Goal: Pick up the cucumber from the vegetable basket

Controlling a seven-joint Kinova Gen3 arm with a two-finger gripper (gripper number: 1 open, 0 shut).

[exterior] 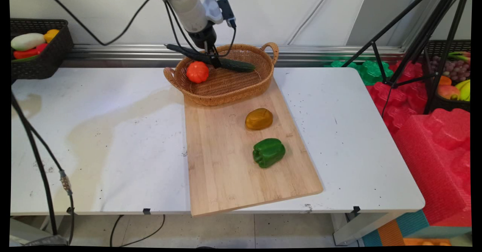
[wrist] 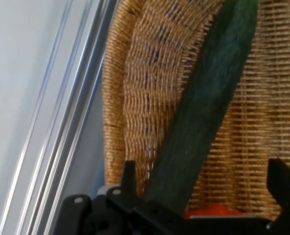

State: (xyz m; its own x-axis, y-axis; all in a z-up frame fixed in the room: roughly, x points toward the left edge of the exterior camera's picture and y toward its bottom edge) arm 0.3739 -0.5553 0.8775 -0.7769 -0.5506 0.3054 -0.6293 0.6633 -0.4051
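Note:
My gripper (exterior: 214,60) hangs over the back of a wicker basket (exterior: 241,93) and stands open. A long dark green cucumber (exterior: 237,65) lies slanted across the basket under it, its left end jutting past the back-left rim. In the hand view the cucumber (wrist: 203,117) runs up between the fingers, close to the left finger (wrist: 128,177) and apart from the right one (wrist: 283,178). A red-orange tomato (exterior: 197,72) sits in the basket's left part; a sliver of the tomato (wrist: 211,211) shows beside the cucumber.
The basket stands on the far end of a wooden cutting board (exterior: 226,176). A brownish-yellow vegetable (exterior: 259,119) and a green bell pepper (exterior: 268,152) lie on the board. A dark crate of produce (exterior: 37,52) sits at the back left; tripod legs (exterior: 410,52) stand at the right.

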